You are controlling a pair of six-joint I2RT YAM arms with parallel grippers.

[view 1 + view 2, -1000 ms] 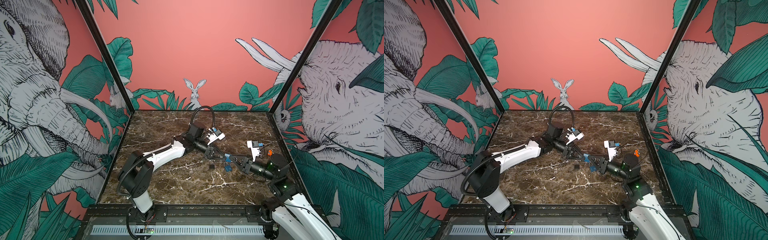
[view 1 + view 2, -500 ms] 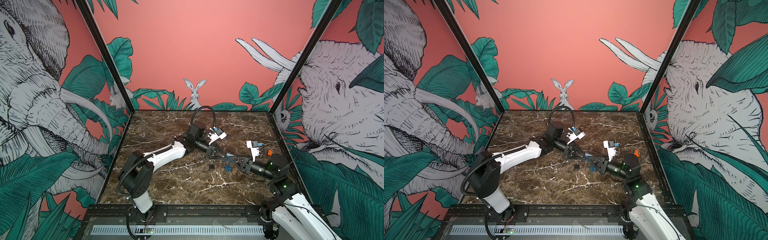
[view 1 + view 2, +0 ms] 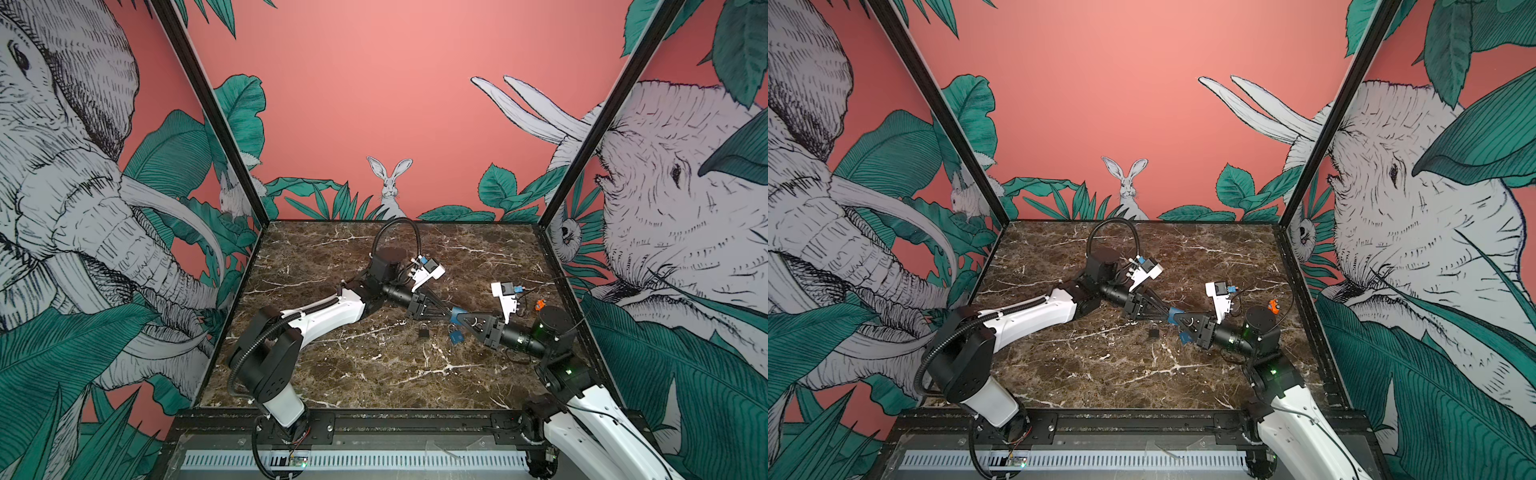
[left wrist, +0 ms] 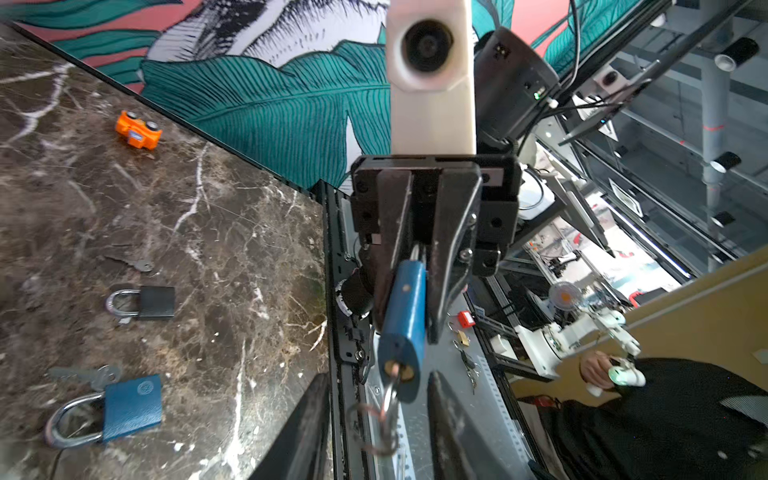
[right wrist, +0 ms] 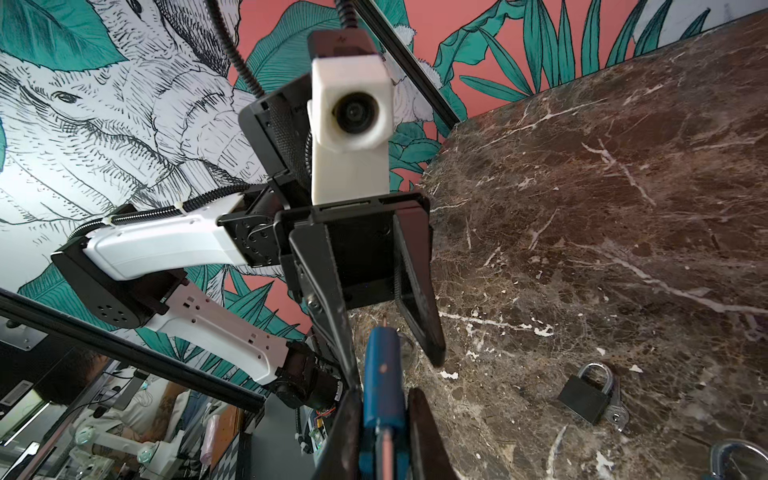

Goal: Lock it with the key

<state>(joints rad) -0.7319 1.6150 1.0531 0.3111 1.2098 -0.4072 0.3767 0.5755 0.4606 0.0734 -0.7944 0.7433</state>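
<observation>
Since a second ago the left gripper (image 3: 447,313) has loosened its grasp; in both top views it meets the right gripper (image 3: 460,319) above the table (image 3: 332,374). Left wrist view: right gripper clamps a blue padlock (image 4: 405,307), key (image 4: 395,370) in its keyhole, left fingers (image 4: 309,424) parted either side. Right wrist view: padlock pinched between the right fingers (image 5: 424,424).

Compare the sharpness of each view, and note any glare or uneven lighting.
In both top views the light is even, and the black padlock is tiny but crisp. Left wrist view: held padlock sharp, left pincer dark and soft at the frame edge. Right wrist view: held padlock close to the lens and soft, table brown with some sheen.
</observation>
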